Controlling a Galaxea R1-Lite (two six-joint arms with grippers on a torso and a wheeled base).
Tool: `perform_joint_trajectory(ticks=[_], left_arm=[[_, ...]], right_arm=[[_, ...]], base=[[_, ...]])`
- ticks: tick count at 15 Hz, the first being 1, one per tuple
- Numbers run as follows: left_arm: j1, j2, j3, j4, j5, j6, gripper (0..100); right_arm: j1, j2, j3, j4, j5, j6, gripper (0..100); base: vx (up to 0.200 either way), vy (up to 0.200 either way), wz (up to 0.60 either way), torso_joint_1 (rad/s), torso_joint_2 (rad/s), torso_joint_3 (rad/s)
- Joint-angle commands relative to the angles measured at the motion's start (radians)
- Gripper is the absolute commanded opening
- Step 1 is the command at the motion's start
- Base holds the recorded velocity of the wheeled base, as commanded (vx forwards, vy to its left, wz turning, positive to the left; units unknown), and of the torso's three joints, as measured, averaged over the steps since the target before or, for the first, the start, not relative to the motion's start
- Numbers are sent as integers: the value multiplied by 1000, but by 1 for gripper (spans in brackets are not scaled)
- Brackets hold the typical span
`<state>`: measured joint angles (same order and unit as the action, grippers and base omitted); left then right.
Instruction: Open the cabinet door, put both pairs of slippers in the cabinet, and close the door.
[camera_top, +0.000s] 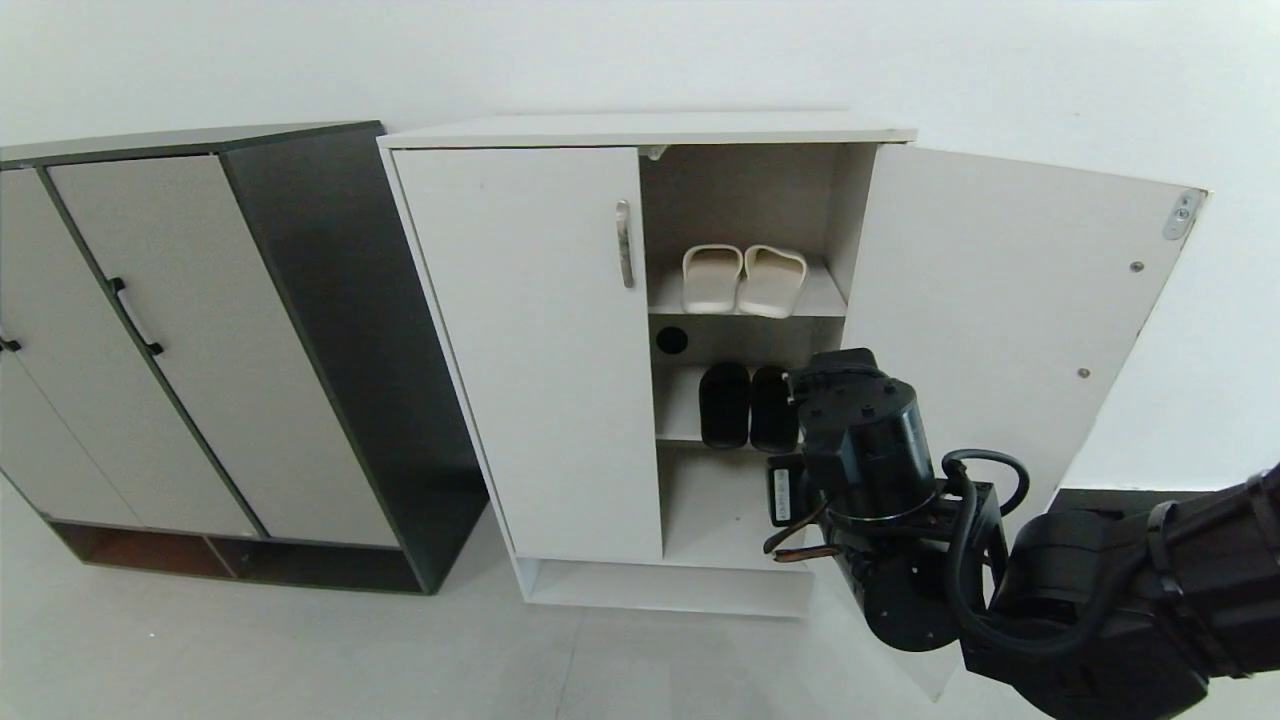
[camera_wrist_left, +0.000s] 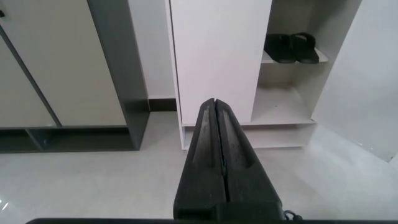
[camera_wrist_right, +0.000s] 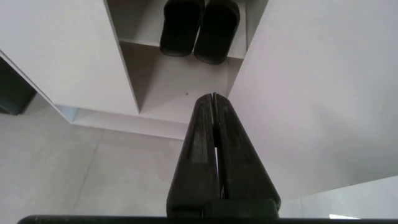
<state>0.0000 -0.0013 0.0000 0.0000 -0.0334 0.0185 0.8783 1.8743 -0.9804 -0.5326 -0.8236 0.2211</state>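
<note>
Inside the cabinet (camera_top: 650, 130), the black slippers (camera_wrist_right: 199, 25) lie on the shelf just ahead of the right gripper (camera_wrist_right: 214, 96), whose fingers are pressed together; the wrist view cuts off the slippers' far ends. The cream slippers (camera_top: 743, 278) sit one shelf higher. The open door (camera_top: 1000, 300) stands beside those fingers. The left gripper (camera_wrist_left: 214, 101) is well back, its fingers likewise pressed together.

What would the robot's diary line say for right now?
white slippers: upper shelf | black slippers: middle shelf | right door: open | left gripper: shut | right gripper: shut | next, likely: close door
</note>
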Motion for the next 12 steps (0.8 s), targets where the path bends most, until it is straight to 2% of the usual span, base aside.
perform_joint_trajectory(ticks=[1, 3, 7, 12], left_arm=[[0, 1, 0, 0, 0, 0, 0], [0, 1, 0, 0, 0, 0, 0], [0, 1, 0, 0, 0, 0, 0], [0, 1, 0, 0, 0, 0, 0]], right_arm=[[1, 3, 0, 0, 0, 0, 0], [1, 3, 0, 0, 0, -2, 0], [1, 3, 0, 0, 0, -2, 0], [4, 3, 2, 0, 0, -2, 0]], base=[[0, 0, 0, 0, 0, 0], [0, 0, 0, 0, 0, 0], [0, 0, 0, 15, -195, -297], [0, 0, 0, 71, -511, -357]])
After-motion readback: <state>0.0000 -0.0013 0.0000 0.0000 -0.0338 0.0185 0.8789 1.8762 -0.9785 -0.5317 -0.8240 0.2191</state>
